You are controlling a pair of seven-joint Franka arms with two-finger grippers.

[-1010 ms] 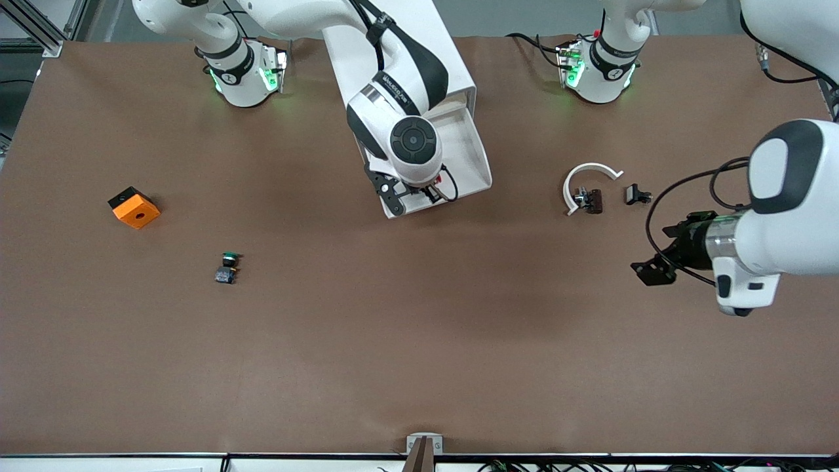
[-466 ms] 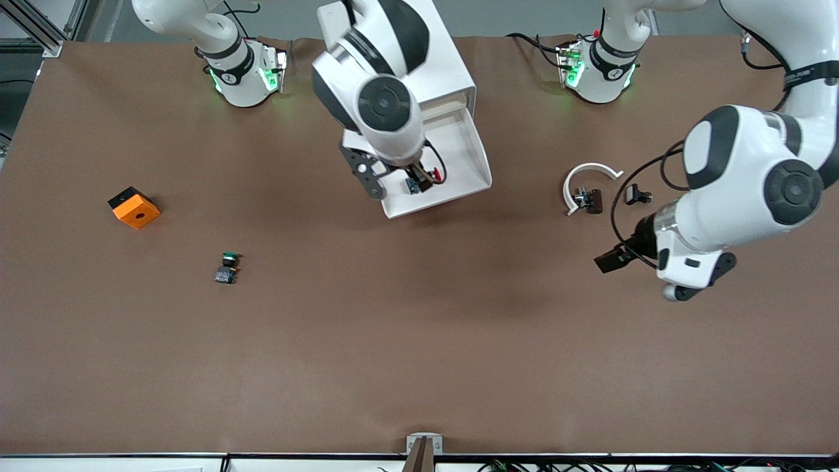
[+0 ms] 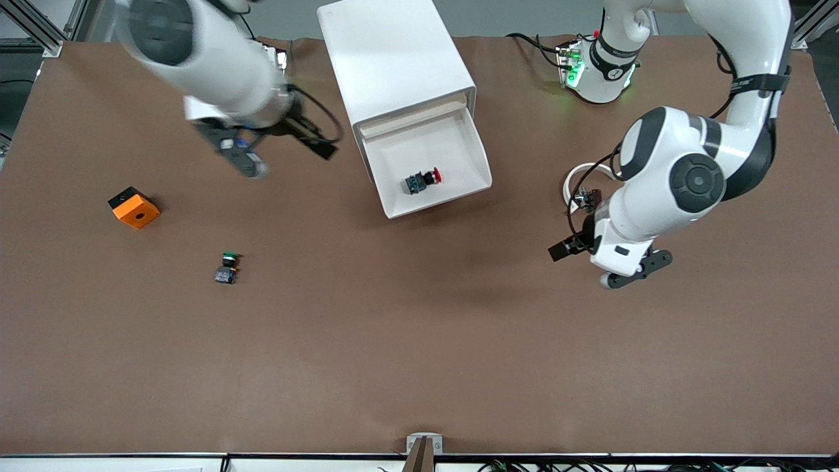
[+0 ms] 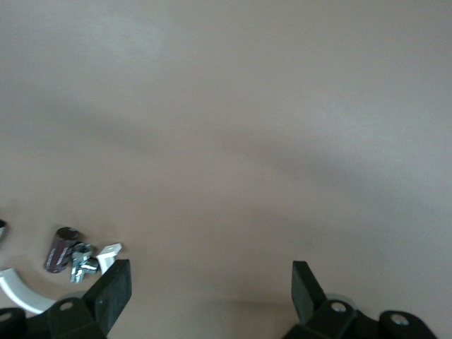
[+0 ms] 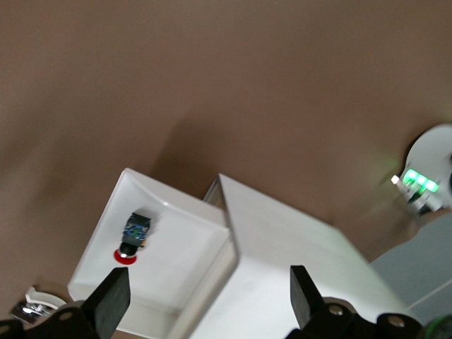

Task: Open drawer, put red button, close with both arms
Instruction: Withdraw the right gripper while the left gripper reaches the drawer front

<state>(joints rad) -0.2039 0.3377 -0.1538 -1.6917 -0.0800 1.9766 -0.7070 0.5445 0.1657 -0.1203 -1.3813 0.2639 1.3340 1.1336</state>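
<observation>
The red button (image 3: 423, 180) lay on its side inside the open drawer (image 3: 459, 141), cap toward the left arm's end of the bench, long axis roughly along the drawer's width. The drawer stuck out of the cabinet (image 3: 393, 56) toward the front camera, so the closing push would have to go on its front lip, toward the robots' edge of the bench.

Left tool (image 3: 573, 246) hung over bare bench toward the left arm's end, fingers spread w/ nothing between them. It looked the nearer of the two to the drawer's front lip. Right tool (image 3: 252, 154) was up over the bench toward the right arm's end, beside the cabinet, also released and empty; its wrist view looked onto the drawer and button.

Judgement: put step done, only closing left.

Other bits: white curved clip (image 3: 583, 180) w/ small metal and dark parts (image 3: 588, 198) lay next to the left arm, near its path inward. Green-capped switch (image 3: 227, 267) and orange block (image 3: 134, 207) sat toward the right arm's end, well clear of the drawer. Nothing lay directly in front of the drawer.
</observation>
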